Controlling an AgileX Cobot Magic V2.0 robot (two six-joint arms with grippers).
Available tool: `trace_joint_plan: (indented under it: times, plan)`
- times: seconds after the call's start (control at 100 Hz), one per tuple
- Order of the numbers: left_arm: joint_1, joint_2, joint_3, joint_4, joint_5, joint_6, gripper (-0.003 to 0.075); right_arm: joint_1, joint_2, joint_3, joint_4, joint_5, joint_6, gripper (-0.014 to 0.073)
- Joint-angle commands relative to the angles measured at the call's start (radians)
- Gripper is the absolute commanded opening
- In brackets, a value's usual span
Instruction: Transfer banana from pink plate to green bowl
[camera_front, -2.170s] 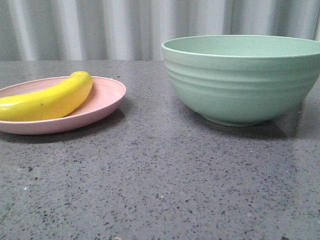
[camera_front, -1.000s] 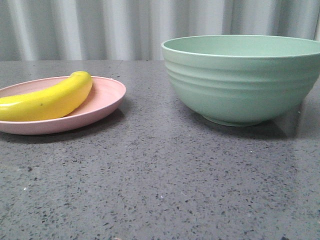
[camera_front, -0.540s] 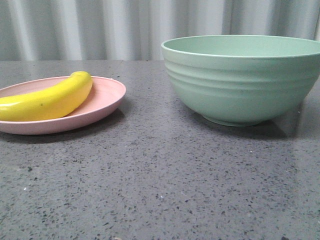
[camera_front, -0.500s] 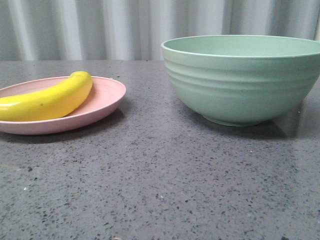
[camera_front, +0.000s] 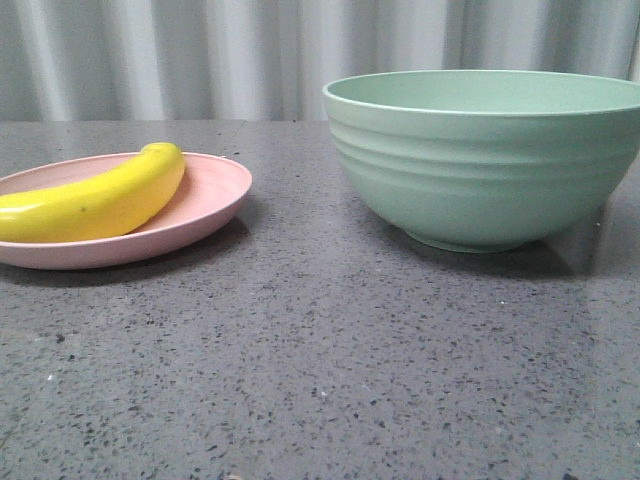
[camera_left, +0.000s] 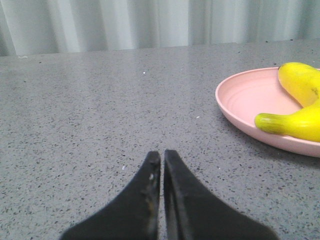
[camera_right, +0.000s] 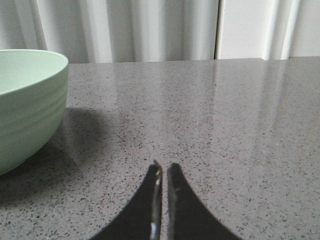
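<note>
- The banana (camera_front: 95, 197) lies on the pink plate (camera_front: 205, 205), well apart from the green bowl (camera_front: 485, 160).
- The left gripper (camera_left: 161, 160) and right gripper (camera_right: 164, 171) rest closed, holding nothing.

Grey table (camera_front: 320, 380) w/ pink plate (camera_front: 215, 195), green bowl (camera_front: 480, 170).

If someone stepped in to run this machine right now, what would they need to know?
Left gripper: shut, empty, low over the table, off to the side of the pink plate.
Right gripper: shut, empty, beside the green bowl.
Banana lies on the plate.
Done: nothing yet.
Left: open a gripper, grasp the banana, carry it into the bowl.
</note>
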Motion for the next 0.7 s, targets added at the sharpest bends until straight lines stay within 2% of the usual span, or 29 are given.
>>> trace_joint_plan:
  times: [0.0, 0.29, 0.44, 0.69]
  plan:
    - [-0.008, -0.028, 0.011, 0.000, -0.082, -0.010, -0.0020, -0.005, -0.023, 0.020, 0.000, -0.086, -0.003, -0.0064]
    - [-0.008, -0.028, 0.011, -0.002, -0.082, -0.010, -0.0020, -0.005, -0.023, 0.020, 0.000, -0.090, -0.003, -0.0064]
    - [-0.008, -0.028, 0.007, -0.062, -0.162, -0.010, -0.0020, -0.005, -0.023, 0.013, 0.012, -0.132, -0.003, -0.0064]
    - [-0.008, 0.002, -0.087, -0.057, -0.152, -0.010, -0.0020, -0.005, -0.005, -0.102, 0.012, -0.067, -0.003, -0.0064]
